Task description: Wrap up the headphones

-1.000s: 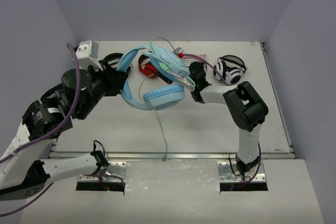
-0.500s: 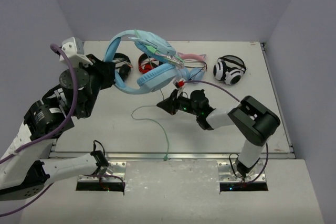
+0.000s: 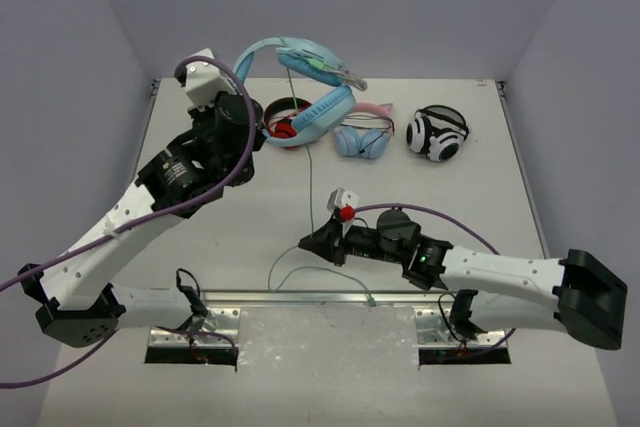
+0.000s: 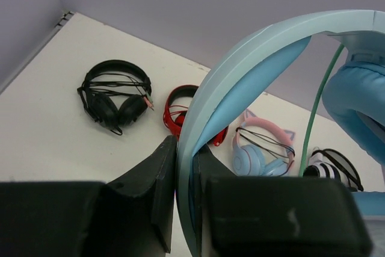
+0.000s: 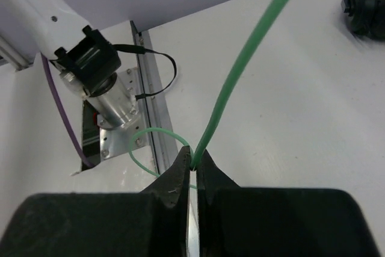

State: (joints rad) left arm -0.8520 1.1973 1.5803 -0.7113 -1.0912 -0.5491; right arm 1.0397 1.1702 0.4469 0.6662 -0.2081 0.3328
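The light-blue headphones [image 3: 318,87] hang in the air over the back of the table. My left gripper [image 3: 250,119] is shut on their smooth headband [image 4: 252,58], which runs between the two fingers [image 4: 185,148]. One padded cup [image 4: 356,103] shows at the right of the left wrist view. The pale-green cable [image 3: 311,182] drops from the cups to my right gripper [image 3: 310,241], which is shut on it low over the near part of the table. In the right wrist view the cable [image 5: 240,76] is pinched at the fingertips of the right gripper [image 5: 192,164]. Its slack loops [image 3: 290,272] on the table.
At the back of the table lie a black pair [image 4: 114,94], a red pair [image 3: 285,125], a light-blue pair with a pink cat-ear headband [image 3: 362,137] and a white-and-black pair [image 3: 437,133]. A metal rail [image 3: 330,297] runs along the near edge. Walls close in on three sides.
My left arm has carried the headphones toward the back. My right gripper has slid toward the near edge on the cable, drawing it out straight.
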